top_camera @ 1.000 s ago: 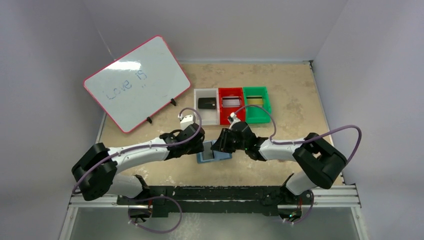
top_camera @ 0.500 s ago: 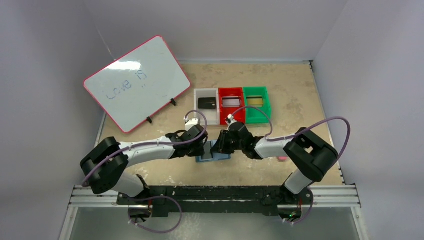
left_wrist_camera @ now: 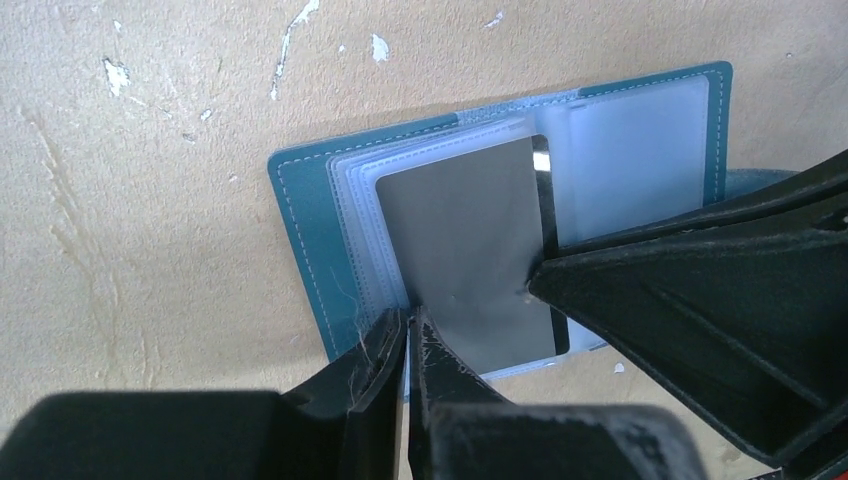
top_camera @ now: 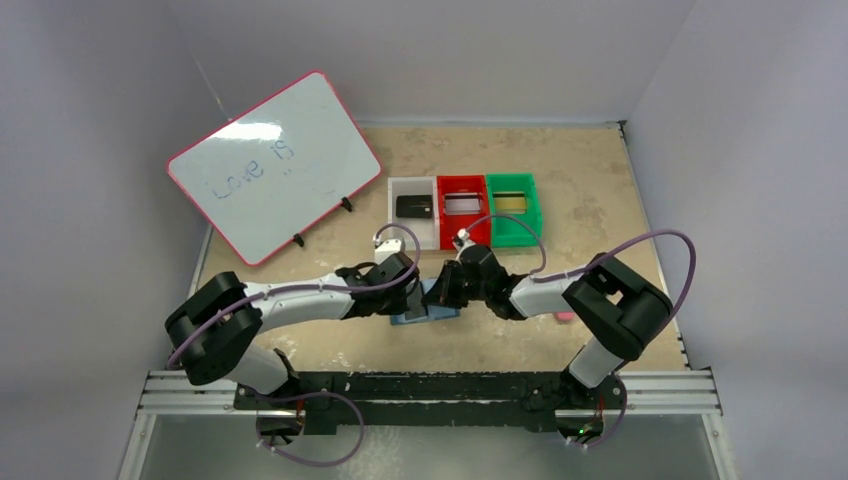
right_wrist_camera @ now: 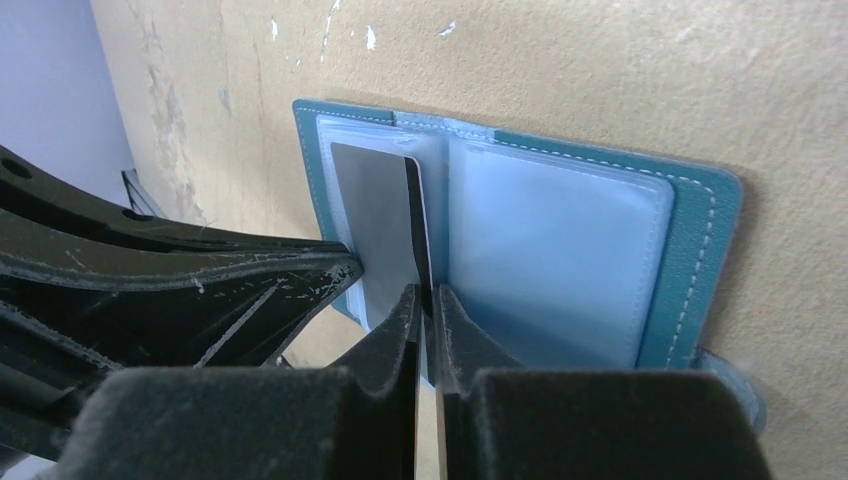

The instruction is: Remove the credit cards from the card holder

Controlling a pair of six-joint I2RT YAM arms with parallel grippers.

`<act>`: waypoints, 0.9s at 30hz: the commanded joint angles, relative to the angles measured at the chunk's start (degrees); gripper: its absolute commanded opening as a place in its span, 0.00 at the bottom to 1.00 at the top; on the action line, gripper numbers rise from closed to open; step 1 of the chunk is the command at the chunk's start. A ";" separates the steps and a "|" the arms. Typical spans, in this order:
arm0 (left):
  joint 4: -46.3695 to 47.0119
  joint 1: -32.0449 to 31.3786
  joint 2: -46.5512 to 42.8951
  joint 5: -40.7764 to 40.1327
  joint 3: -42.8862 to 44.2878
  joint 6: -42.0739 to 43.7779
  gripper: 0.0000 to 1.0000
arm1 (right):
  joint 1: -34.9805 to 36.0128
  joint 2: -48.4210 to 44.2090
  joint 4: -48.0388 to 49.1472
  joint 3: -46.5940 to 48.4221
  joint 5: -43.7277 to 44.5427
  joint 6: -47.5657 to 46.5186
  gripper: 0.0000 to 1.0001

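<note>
Top external gives you only a blue sliver of the card holder [top_camera: 408, 318] on the table [top_camera: 600, 180]. Left wrist shows it lying open, grey card [left_wrist_camera: 465, 250] on the sleeves [left_wrist_camera: 352, 225], left gripper [left_wrist_camera: 407, 335] closed at the card's corner; what it pinches, can't tell. Right wrist: right gripper [right_wrist_camera: 427, 305] clamped on the card's striped edge.

This looks like a robot lab. Two robot arms [top_camera: 300, 293] are bolted to a metal rail [top_camera: 430, 392] by a scuffed desk [top_camera: 580, 180], inside plain grey walls [top_camera: 450, 60].
</note>
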 commanded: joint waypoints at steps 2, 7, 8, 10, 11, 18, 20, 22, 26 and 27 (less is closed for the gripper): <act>-0.62 -0.88 1.88 -2.96 0.28 -0.62 0.03 | 0.11 -0.74 4.69 -1.25 -0.48 2.93 0.00; -2.60 -0.86 3.34 -5.67 0.22 -0.98 0.02 | -0.63 -2.05 4.23 -2.82 0.33 3.29 0.00; -2.97 -0.90 3.61 -6.33 0.33 -1.02 0.02 | -0.95 -2.26 4.75 -3.21 -0.02 3.30 0.00; -4.30 -0.87 4.19 -8.13 0.42 -1.40 0.01 | -1.88 -2.54 5.70 -4.03 -1.15 3.23 0.00; -4.52 -0.90 4.32 -8.73 0.30 -1.44 0.01 | -2.35 -2.75 6.12 -4.47 -1.62 3.21 0.00; -5.66 -0.88 5.38 -10.36 0.71 -1.28 0.00 | -4.58 -2.49 8.02 -5.65 -4.97 2.27 0.00; -5.60 -0.85 5.29 -10.61 0.71 -1.28 0.00 | -4.73 -2.48 8.20 -6.01 -5.07 2.16 0.00; -5.85 -0.86 5.15 -10.95 0.67 -1.42 0.00 | -4.85 -2.84 7.31 -6.19 -4.71 1.98 0.00; -5.91 -0.90 4.85 -11.21 0.51 -1.49 0.00 | -4.96 -4.43 3.28 -6.21 -0.88 1.51 0.00; -5.78 -0.84 4.81 -11.14 0.53 -1.50 0.00 | -4.96 -4.90 1.82 -5.99 0.16 1.29 0.00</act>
